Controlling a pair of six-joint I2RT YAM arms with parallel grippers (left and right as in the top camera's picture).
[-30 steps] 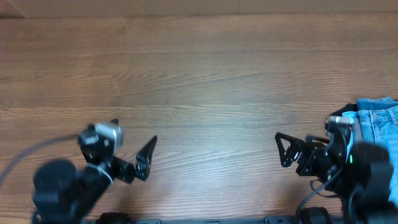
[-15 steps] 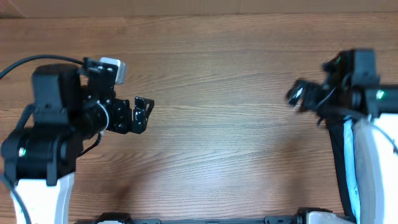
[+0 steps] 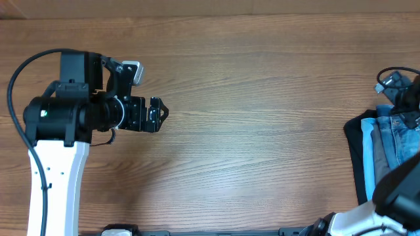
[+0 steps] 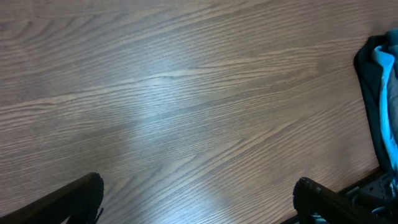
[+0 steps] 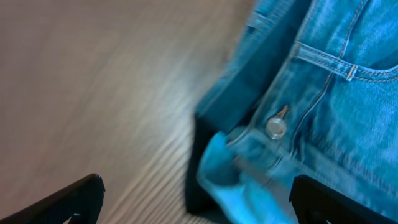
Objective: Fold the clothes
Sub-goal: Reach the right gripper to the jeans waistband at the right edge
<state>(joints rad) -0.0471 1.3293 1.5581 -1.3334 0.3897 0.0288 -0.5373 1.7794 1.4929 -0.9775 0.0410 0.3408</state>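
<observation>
Within the last second both arms had come lower over the worktop (image 3: pixel 262 98) and the right one had swung outward. The left end effector (image 3: pixel 157 115) had ended up over bare wood on the left side. In its wrist view its fingers stood wide apart with nothing between them. The right arm had gone to the far right edge, over the pile of garments. The right end effector (image 5: pixel 196 182) also had its fingers spread and was empty, hanging above the jeans (image 5: pixel 323 93) without visibly touching them. The jeans (image 3: pixel 400 137) lay bunched at the right edge on top of a pale cyan garment (image 3: pixel 369 154) and a black garment (image 3: pixel 354 151), with a metal button (image 5: pixel 275 127) and waistband stitching facing up. This looked like the start of the task: the right arm appeared to be reaching to pull the jeans off the pile and onto the open middle, and no folding had been done. The worktop was brown wood-grain laminate with a soft glare, and it was bare apart from the pile. The views showed nothing of the room beyond it.
</observation>
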